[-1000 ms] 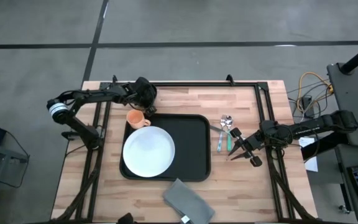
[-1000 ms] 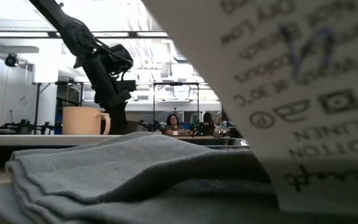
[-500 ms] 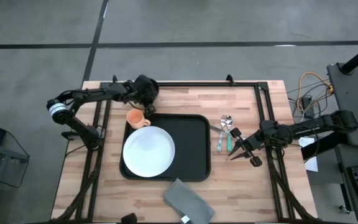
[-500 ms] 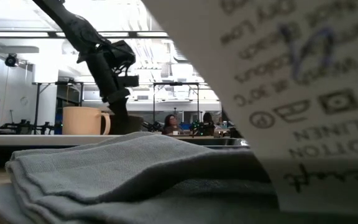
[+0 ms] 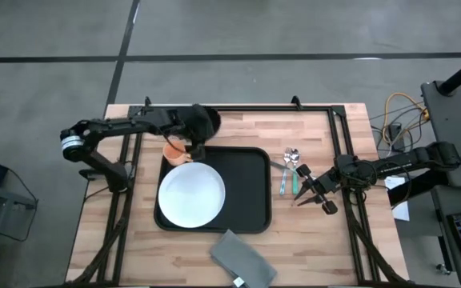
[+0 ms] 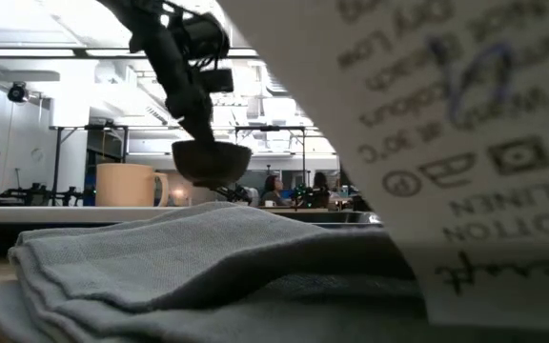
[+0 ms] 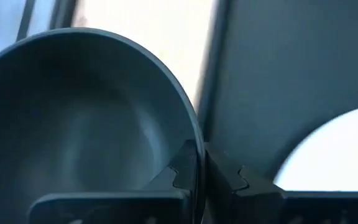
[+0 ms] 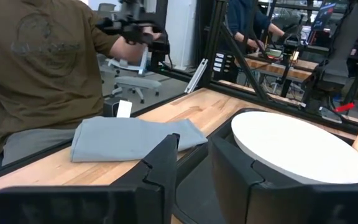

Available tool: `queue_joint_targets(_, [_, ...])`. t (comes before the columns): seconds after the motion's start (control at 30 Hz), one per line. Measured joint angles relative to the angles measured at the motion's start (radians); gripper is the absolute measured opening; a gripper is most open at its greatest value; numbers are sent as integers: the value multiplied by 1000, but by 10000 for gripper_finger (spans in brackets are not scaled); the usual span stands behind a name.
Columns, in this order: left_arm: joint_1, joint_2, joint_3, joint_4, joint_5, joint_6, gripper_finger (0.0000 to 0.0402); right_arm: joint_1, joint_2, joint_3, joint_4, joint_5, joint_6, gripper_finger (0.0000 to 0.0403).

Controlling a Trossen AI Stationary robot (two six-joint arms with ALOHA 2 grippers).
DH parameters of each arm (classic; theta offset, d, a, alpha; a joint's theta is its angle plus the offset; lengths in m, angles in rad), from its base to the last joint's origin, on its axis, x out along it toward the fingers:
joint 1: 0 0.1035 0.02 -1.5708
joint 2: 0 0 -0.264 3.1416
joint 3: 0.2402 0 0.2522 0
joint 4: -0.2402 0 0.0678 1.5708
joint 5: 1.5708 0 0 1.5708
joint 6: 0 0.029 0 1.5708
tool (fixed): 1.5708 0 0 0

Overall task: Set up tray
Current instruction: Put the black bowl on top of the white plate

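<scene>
Pinched by its rim in the left gripper, the dark bowl hangs just beyond the tray centred on the table, at its twelve o'clock edge, and could slip and strike the cup.

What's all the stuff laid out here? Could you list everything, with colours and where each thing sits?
tray: one, black, middle of the wooden table.
plate: one, white, on the tray's left half.
cup: one, orange, at the tray's far left corner.
bowl: one, dark, held in the air just beyond the tray's far edge.
napkin: one, grey, folded, near edge of the table.
cutlery: a few pieces, silver and green, right of the tray.
person: one, brown shirt, beside the table.
left gripper: jaws shut on the bowl's rim.
right gripper: jaws open, by the cutlery.
</scene>
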Motion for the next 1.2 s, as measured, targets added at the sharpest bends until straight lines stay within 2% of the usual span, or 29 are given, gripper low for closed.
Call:
queue_joint_targets(0.3, [-274,-38,-23,-6,0,-67,0,0,0,0,0,0,0,68])
queue_joint_targets(0.53, [-476,-47,-25,-45,-3,-133,0,0,0,0,0,0,13,76])
queue_joint_targets(0.73, [-632,-51,-74,-47,-82,-199,0,0,0,0,-1,0,23,85])
queue_joint_targets(0.93, [-739,-73,-170,-21,-212,-301,0,0,0,0,-2,0,25,83])
queue_joint_targets(1.2, [-802,-194,-289,48,-204,-410,0,0,0,0,-3,0,24,69])
